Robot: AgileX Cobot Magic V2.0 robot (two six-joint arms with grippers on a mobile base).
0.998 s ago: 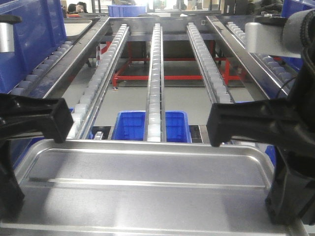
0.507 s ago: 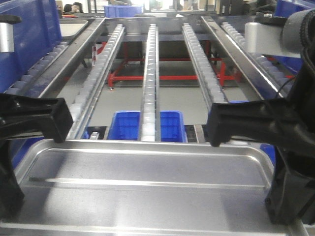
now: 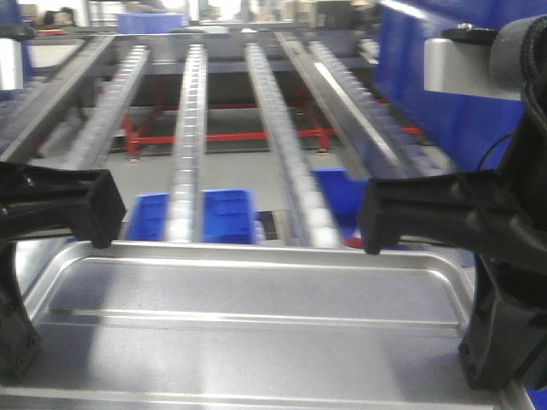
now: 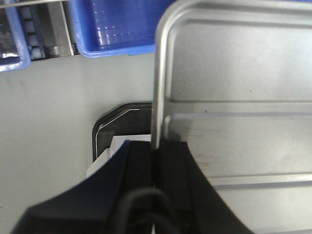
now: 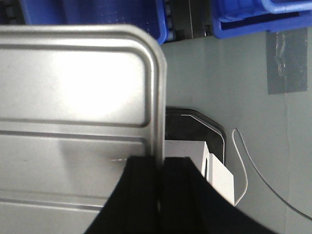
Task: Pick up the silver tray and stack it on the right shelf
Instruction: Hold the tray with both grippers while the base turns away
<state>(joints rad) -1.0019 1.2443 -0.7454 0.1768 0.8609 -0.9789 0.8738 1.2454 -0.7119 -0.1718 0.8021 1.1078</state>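
Note:
The silver tray [image 3: 256,329] is shiny, with a raised rim and long ridges across its floor. I hold it level between both grippers, in front of the camera. My left gripper [image 4: 157,151] is shut on the tray's left rim [image 4: 157,87]; it shows in the front view [image 3: 17,337]. My right gripper [image 5: 160,168] is shut on the right rim [image 5: 158,97]; it also shows in the front view [image 3: 496,337]. Ahead stands a flow rack of pale roller tracks [image 3: 190,120] over red framing [image 3: 222,135], blurred. Its front rail is hidden behind the tray.
Blue bins [image 3: 226,218] sit low in the rack under the tracks. A tall blue panel [image 3: 436,81] stands at the right. Below the tray are grey floor, my base's white block [image 5: 219,175], a loose cable [image 5: 245,168] and grey tape [image 5: 287,61].
The rack and blue bins have slid left in the front view and blurred, and the blue panel has come in at the right. The tray and both grips are unchanged.

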